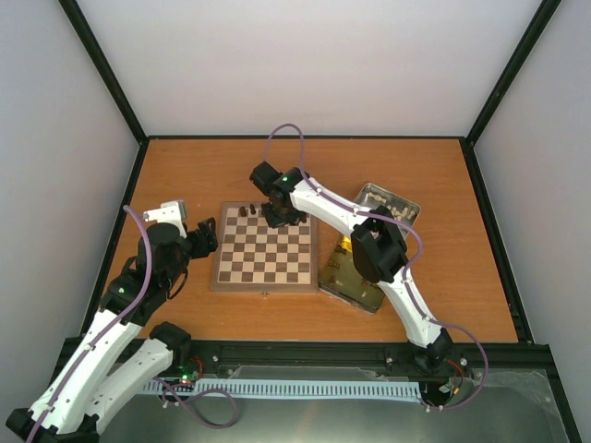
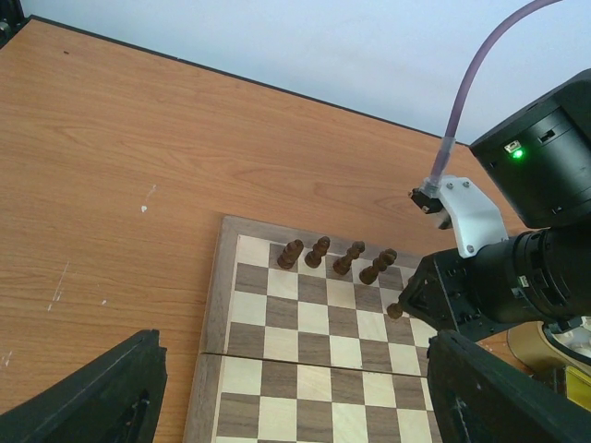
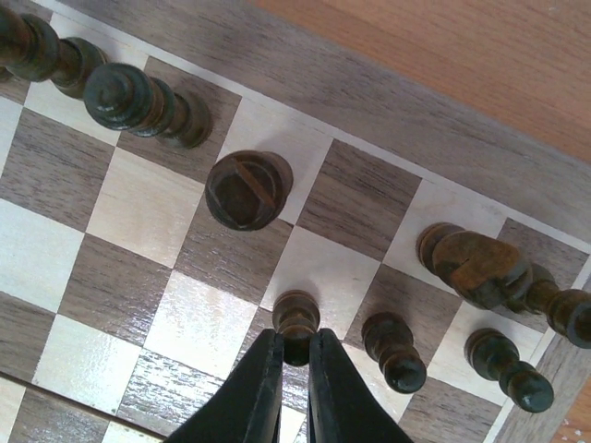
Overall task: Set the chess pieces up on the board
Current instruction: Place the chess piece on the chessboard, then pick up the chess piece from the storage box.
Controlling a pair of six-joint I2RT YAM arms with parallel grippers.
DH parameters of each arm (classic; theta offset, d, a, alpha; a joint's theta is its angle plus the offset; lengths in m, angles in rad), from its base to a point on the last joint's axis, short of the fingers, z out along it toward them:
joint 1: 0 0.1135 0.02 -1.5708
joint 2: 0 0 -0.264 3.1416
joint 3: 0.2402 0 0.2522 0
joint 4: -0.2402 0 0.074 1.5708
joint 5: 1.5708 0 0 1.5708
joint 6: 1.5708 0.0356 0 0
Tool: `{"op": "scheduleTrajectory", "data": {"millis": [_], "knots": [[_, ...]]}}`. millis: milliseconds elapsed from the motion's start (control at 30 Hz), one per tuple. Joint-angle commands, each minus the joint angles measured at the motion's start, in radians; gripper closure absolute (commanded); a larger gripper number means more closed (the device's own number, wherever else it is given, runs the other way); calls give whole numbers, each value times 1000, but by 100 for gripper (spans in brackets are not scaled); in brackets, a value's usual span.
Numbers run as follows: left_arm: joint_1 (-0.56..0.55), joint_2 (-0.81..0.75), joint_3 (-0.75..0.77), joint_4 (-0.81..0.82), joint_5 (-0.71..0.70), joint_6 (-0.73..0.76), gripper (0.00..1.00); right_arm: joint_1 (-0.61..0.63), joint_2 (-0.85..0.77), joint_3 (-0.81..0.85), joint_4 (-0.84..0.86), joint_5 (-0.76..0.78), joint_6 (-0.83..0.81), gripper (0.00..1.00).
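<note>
Pinching a dark pawn [image 3: 295, 318] in the tightly closed right gripper [image 3: 295, 349] on the board's [image 3: 443, 138] second row; risking toppling neighbouring pieces [image 3: 392, 349] while releasing. Holding the left gripper [image 2: 295, 397] wide beside the board.

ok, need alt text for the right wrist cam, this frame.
The right gripper is shut on a dark pawn on the board. Two more dark pawns stand just beside it, and larger dark pieces line the board's edge row, with orange-brown table beyond.
</note>
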Motion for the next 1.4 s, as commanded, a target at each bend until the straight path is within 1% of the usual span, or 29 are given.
{"op": "scheduleTrajectory", "data": {"millis": [0,233,367,467,567,700,800,833,967,1067,1167,1267,1367], "knots": [[4,-2,4,-9,-14,15,22,1,33,13,16,34,-1,91],[4,1,3,-11,-14,12,22,1,28,19,26,46,10,89],[4,-3,3,-9,-14,12,22,1,-19,8,51,7,21,82],[4,-1,2,-4,-10,13,22,0,-86,-18,88,-15,34,74],[5,5,3,-2,-3,15,22,1,-152,-55,120,-14,48,71],[4,2,0,3,7,17,21,1,-292,-238,200,19,71,71],[4,-7,-6,20,33,29,21,-7,-437,-443,275,53,107,70],[4,-9,-9,25,43,32,19,-12,-490,-514,295,65,121,70],[5,-14,-17,59,91,47,18,-33,-688,-777,344,111,179,69],[5,-6,-19,85,124,51,18,-54,-818,-947,376,104,206,66],[4,10,-25,120,161,43,18,-75,-882,-1095,424,73,204,65],[4,31,-30,151,195,26,18,-85,-896,-1170,481,23,160,64],[5,60,-31,164,212,4,18,-91,-883,-1220,562,-47,63,64]]}}
